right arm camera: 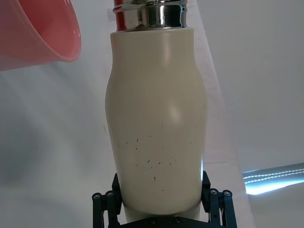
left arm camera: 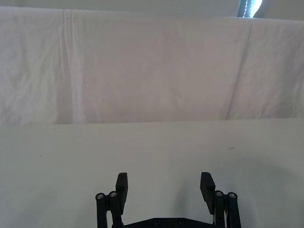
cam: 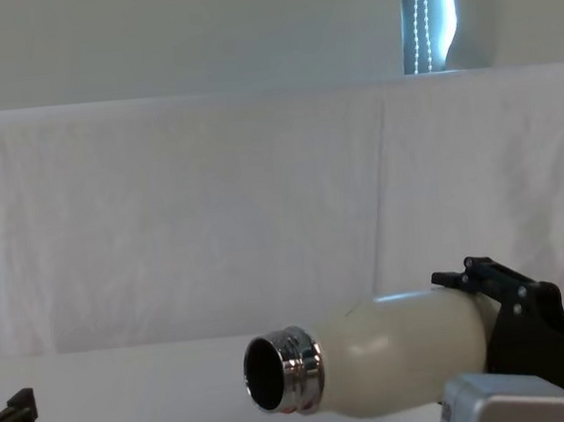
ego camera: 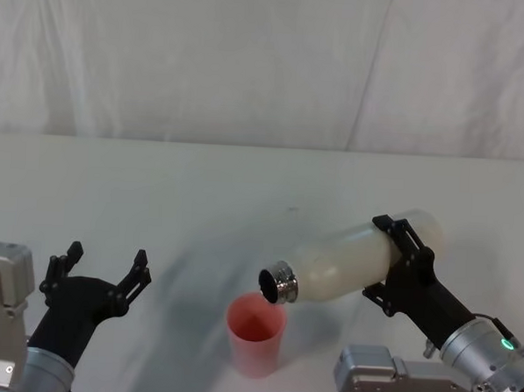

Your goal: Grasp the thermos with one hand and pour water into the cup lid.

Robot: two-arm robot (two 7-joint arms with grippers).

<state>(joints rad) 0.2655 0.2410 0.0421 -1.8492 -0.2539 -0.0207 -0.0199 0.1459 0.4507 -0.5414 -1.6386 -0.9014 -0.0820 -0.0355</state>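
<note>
The right tool (ego camera: 397, 261) is clamped around the lower body of the thermos (ego camera: 351, 257), its black jaws closed on either side of the cream-white bottle near its base, as the right wrist view also shows. The thermos is lifted off the desk (ego camera: 157, 190) and tipped nearly onto its side, its shiny threaded steel neck (ego camera: 279, 282) angled down and towards the robot's left, the dark mouth just above the far rim of the cup lid (ego camera: 256, 334). The cup lid, a pinkish-red cup, stands upright on the desk near its front edge, roughly midway between the two arms. No stream of water can be made out, so the pour seems to be at or just before its start. The left tool (ego camera: 99, 280) hangs idle with its jaws apart above the front left part of the desk, well apart from the cup lid. The main risk from here is a miss: the mouth sits over the rim, not over the centre, so water leaving at this shallow tilt could fall past the far wall or run down the neck onto the desk. A faster tilt could send a gush that tips the light, unsupported cup lid, and the smooth bottle could slip or turn in the jaws.
</note>
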